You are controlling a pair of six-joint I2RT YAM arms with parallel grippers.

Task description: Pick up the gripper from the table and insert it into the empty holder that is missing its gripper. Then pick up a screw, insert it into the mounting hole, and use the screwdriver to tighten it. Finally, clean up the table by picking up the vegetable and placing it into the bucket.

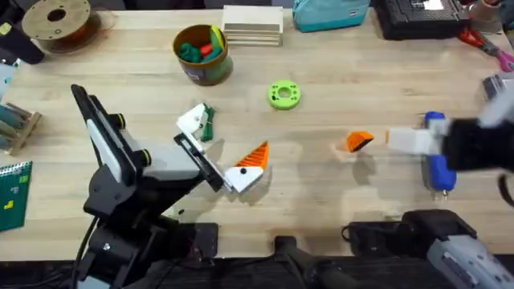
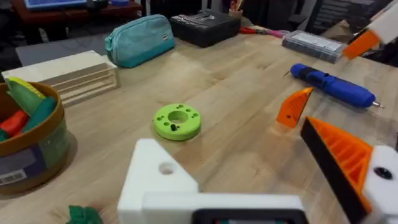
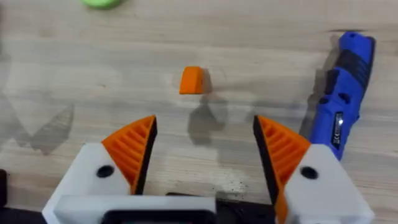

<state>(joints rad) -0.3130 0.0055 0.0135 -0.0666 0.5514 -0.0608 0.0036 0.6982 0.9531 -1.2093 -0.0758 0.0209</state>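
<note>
Nothing done yet: gripper (image 1: 359, 142) loose on worktop (image 1: 337, 193), right end effector (image 3: 205, 158) spread above it; left end effector (image 2: 273, 180) spread, one mount bare.

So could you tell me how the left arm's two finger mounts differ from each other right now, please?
In the left wrist view, the holder is bare white plastic with an open mounting hole, while the other mount carries a ribbed orange finger. The holder's face looks smooth; the finger's face is ridged. Both mounts are white and sit on the left gripper.
</note>
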